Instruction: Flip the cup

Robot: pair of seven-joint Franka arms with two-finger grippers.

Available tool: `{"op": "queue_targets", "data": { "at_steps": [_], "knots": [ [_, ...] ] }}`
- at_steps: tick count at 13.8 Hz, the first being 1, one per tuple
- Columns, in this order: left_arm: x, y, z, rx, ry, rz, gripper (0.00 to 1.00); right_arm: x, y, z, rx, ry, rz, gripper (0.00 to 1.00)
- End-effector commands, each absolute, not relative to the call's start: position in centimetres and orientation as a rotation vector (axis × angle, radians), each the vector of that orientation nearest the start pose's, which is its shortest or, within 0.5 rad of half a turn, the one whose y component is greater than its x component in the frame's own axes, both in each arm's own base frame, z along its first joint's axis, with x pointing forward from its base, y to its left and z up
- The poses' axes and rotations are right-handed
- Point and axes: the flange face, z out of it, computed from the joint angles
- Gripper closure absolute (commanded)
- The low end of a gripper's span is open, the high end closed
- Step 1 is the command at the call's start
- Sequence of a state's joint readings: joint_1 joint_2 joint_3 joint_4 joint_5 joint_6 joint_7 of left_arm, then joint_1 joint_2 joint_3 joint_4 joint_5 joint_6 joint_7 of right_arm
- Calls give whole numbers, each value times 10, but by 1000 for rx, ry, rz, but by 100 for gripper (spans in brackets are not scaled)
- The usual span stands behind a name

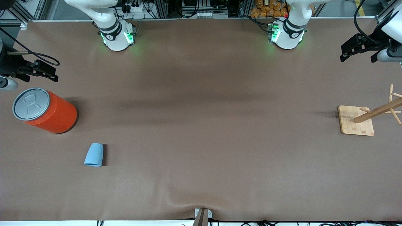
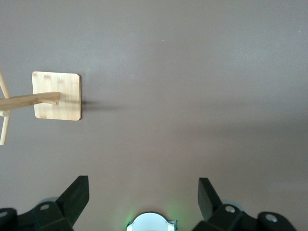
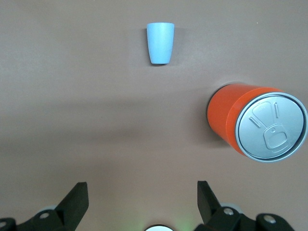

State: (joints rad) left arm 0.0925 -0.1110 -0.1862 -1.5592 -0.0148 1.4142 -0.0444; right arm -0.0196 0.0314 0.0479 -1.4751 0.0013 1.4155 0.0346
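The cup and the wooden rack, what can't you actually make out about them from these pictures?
- Cup: front view and right wrist view show only its outside, so which end is open cannot be told.
- Wooden rack: the front view's edge cuts off its pegs; the left wrist view's edge cuts its post.
- Orange can: its base is hidden by its own body.

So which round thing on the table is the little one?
The light-blue cup, nearer the front camera. The orange can beside it is far bigger, with a grey lid.
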Motion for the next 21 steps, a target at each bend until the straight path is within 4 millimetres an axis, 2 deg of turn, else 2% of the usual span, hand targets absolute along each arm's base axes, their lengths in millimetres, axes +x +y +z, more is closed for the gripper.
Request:
{"op": "queue_targets", "data": {
  "at_steps": [1,5,6,9,12,14,17,19,21],
  "knots": [
    [505,-63,680,-3137,101,36,0,546,14,643,-3121,30,147,0],
    [511,-63,674,-3126,103,53,0,547,14,643,-3123,30,145,0],
    [513,-65,680,-3110,112,32,0,547,14,643,-3123,30,145,0],
    [513,-79,677,-3099,148,39,0,548,14,641,-3123,28,149,0],
    [513,-80,678,-3100,144,30,0,550,14,635,-3122,28,159,0],
    [516,-80,677,-3098,146,15,0,553,16,620,-3122,24,204,0],
    [521,-79,671,-3097,144,24,0,559,15,588,-3123,23,279,0],
    [521,-74,671,-3098,134,24,0,563,15,562,-3125,22,265,0],
    [522,-67,670,-3097,119,29,0,566,16,548,-3128,17,245,0]
  ]
}}
